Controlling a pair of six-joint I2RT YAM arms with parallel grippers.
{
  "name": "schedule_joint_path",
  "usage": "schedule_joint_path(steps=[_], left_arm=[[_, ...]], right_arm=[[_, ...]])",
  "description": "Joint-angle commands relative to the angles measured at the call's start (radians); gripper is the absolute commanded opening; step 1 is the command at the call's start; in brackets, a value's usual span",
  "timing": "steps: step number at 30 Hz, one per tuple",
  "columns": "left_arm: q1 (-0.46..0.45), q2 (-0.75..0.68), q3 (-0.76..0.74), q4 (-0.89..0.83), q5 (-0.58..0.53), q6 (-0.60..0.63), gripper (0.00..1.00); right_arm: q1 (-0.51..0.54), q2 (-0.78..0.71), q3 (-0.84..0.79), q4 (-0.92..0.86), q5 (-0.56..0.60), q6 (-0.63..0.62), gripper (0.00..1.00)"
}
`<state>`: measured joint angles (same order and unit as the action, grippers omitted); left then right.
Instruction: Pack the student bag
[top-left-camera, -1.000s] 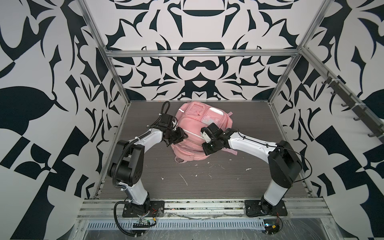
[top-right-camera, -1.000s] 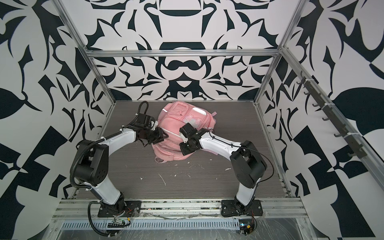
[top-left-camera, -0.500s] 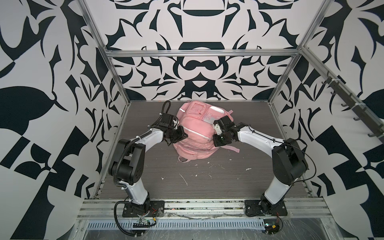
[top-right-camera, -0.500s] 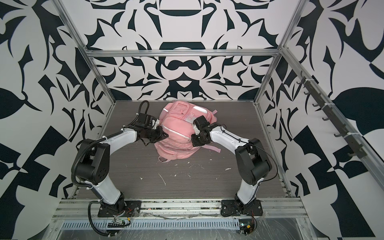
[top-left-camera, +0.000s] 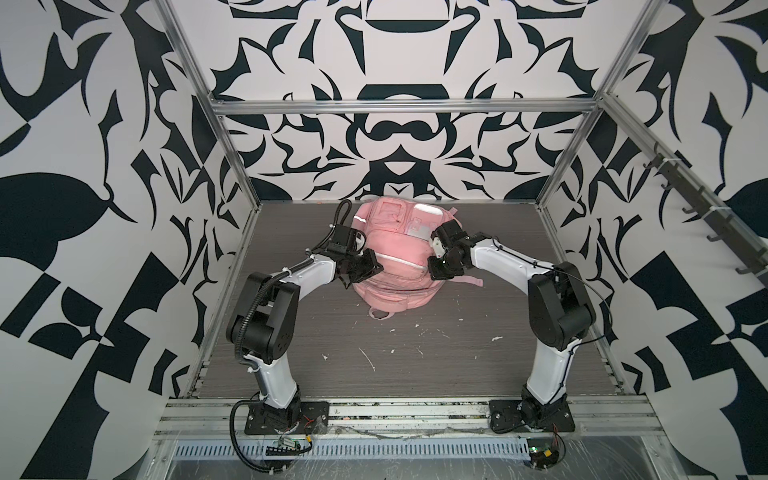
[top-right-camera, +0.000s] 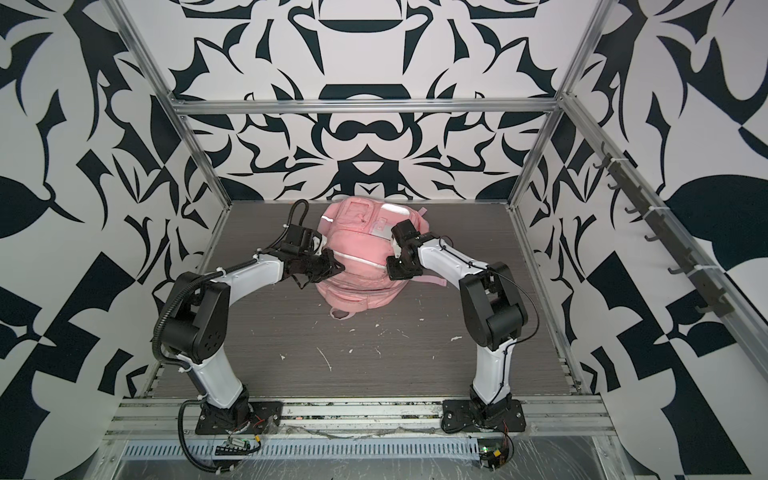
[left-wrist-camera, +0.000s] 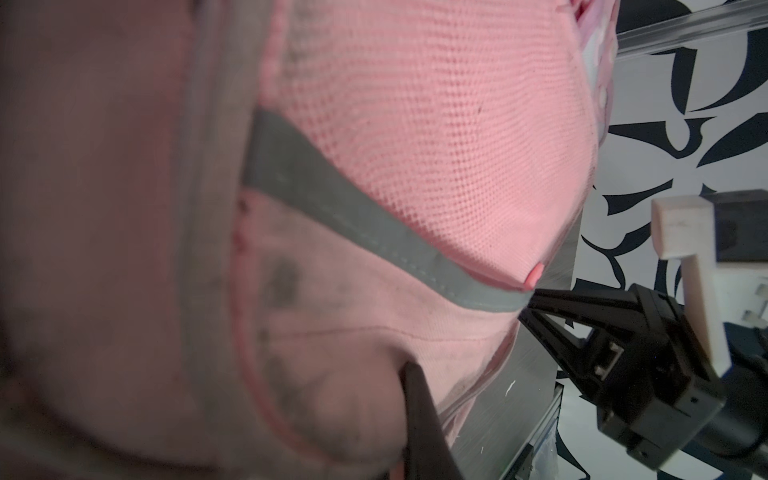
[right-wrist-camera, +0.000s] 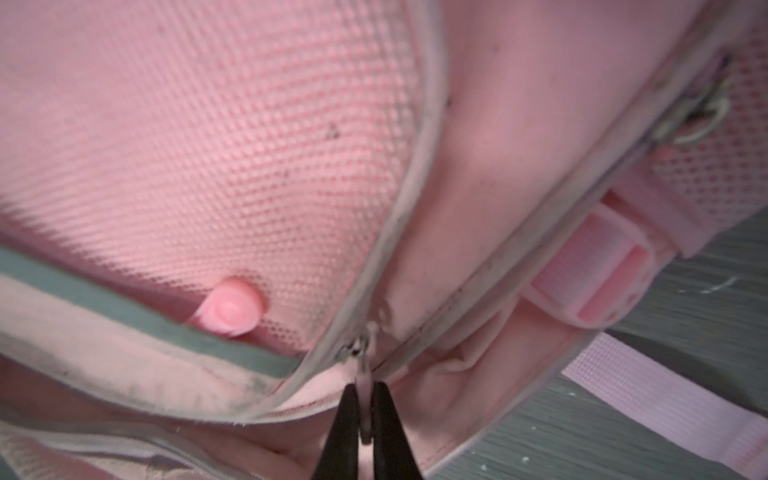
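Since the soft student bag (top-left-camera: 395, 257) likely needs bracing, the left tool (top-left-camera: 371, 268) sits clenched at its left edge, mid-frame, while the right tool (right-wrist-camera: 365, 399) straddles the zipper pull (right-wrist-camera: 362, 365), grip unclear.

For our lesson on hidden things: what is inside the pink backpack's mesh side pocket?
A pink round-ended piece pokes out at the edge of the mesh pocket on the student bag. The rest of it, and anything else inside, is covered by the mesh.
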<state>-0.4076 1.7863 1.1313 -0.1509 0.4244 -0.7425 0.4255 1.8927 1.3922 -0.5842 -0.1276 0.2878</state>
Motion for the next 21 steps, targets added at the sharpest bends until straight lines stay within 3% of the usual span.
schedule_joint_path(steps=[1, 4, 8, 10, 12, 13, 16, 21], left_arm=[[-0.029, 0.001, -0.007, -0.04, 0.018, -0.012, 0.06], [-0.033, -0.017, -0.018, -0.036, 0.017, -0.014, 0.14], [-0.032, -0.079, -0.019, -0.092, -0.011, 0.029, 0.44], [-0.031, -0.12, -0.007, -0.138, -0.045, 0.072, 0.55], [-0.028, -0.168, -0.004, -0.176, -0.106, 0.112, 0.83], [-0.023, -0.186, -0.009, -0.18, -0.126, 0.13, 0.93], [0.039, -0.24, -0.024, -0.204, -0.167, 0.174, 0.99], [0.166, -0.321, -0.112, -0.139, -0.234, 0.192, 0.99]], right_arm=[[-0.039, -0.037, 0.016, 0.027, 0.073, -0.011, 0.39], [-0.052, -0.059, -0.003, 0.019, 0.091, -0.018, 0.48], [-0.057, -0.138, -0.062, 0.031, 0.127, -0.03, 0.63], [-0.063, -0.189, -0.101, 0.053, 0.169, -0.031, 0.78], [-0.082, -0.237, -0.142, 0.084, 0.212, -0.021, 0.99], [-0.098, -0.254, -0.159, 0.097, 0.222, -0.012, 0.99], [-0.162, -0.314, -0.239, 0.171, 0.258, 0.023, 0.99], [-0.205, -0.45, -0.422, 0.376, 0.472, 0.048, 1.0]])
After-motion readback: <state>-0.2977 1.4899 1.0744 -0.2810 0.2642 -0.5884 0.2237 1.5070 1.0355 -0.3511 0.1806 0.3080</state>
